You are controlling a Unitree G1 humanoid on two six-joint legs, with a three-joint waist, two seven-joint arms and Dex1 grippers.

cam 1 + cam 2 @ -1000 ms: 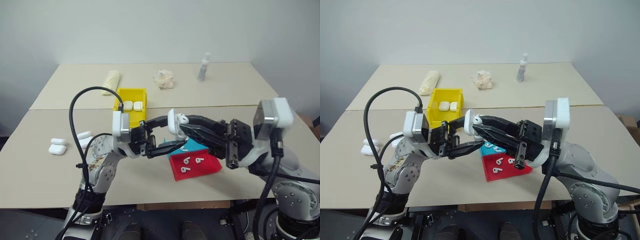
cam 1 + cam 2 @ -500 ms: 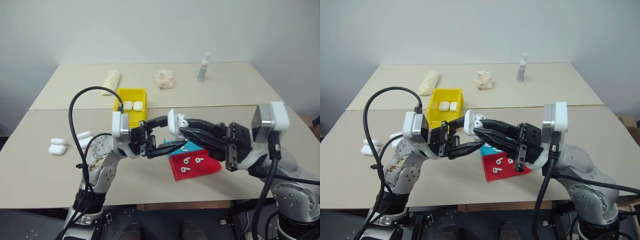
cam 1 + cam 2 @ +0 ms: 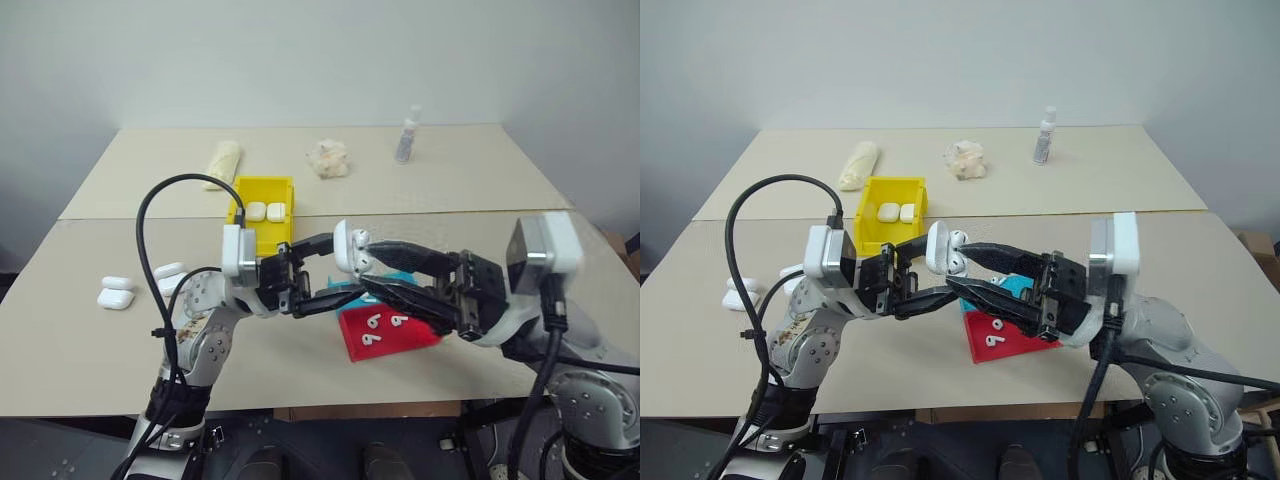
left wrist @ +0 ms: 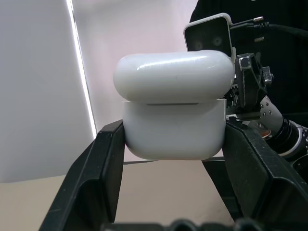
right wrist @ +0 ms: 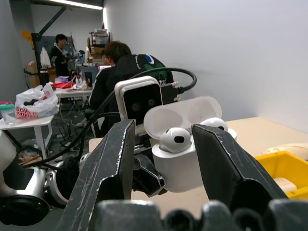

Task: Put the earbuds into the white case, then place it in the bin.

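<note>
My left gripper [image 3: 340, 268] is shut on the white case [image 3: 345, 249], holding it above the middle of the table. The case's lid stands open and two earbuds [image 5: 174, 139] sit in it. My right gripper [image 3: 368, 265] is open, its fingers spread one above and one below one of these earbuds. Three more earbuds [image 3: 384, 327] lie on the red tray [image 3: 418, 337] below. The yellow bin [image 3: 263, 184] stands behind my left hand with two white cases inside it.
A blue tray [image 3: 397, 278] lies partly under my right gripper. Spare white cases [image 3: 115, 297] lie at the table's left. A rolled cloth [image 3: 222, 163], a crumpled wad [image 3: 328, 158] and a spray bottle [image 3: 407, 133] stand at the back. People sit in the background [image 5: 115, 62].
My right gripper's fingers have spread apart around one earbud in the case. The left gripper and the case have kept still.
</note>
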